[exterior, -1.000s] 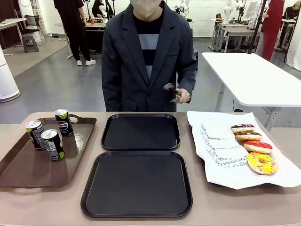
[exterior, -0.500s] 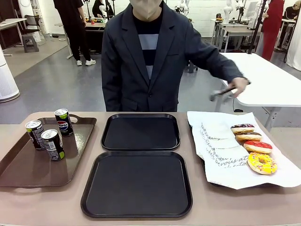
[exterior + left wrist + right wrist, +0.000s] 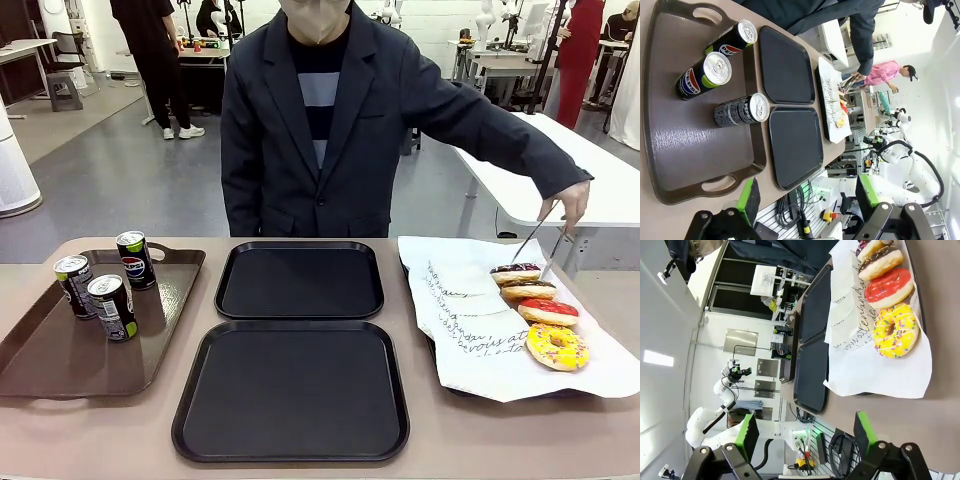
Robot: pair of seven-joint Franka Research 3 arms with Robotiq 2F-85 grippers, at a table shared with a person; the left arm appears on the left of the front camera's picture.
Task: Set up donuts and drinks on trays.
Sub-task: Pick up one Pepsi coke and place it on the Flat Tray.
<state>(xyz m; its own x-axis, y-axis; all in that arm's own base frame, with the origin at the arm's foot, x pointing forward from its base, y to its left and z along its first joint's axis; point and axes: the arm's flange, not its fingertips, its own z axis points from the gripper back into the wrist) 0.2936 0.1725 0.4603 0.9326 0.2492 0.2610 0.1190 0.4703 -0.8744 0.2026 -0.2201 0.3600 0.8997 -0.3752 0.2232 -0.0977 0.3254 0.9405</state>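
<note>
Four donuts (image 3: 540, 315) sit on white paper (image 3: 455, 300) at the right, and a hand (image 3: 574, 205) holds tongs (image 3: 535, 240) just over them. Two black trays (image 3: 295, 390) lie mid-frame. Three cans (image 3: 105, 290) stand on the brown tray (image 3: 60, 370), left. The left fingers (image 3: 749, 200) and right fingers (image 3: 747, 435) are apart.

We see the person (image 3: 320, 150) in a dark navy blazer (image 3: 260, 120) with notched lapels, worn over a black jumper (image 3: 318, 60) crossed by two pale grey bands; a beige mask (image 3: 315, 15) is worn too; the long sleeve (image 3: 500, 130) ends just above the hand (image 3: 575, 200); our left gripper (image 3: 807, 200) has black jointed fingers (image 3: 882, 220) with round pivot screws and bright green pads (image 3: 746, 200); our right gripper (image 3: 805, 435) matches it, with black links and green pads.
</note>
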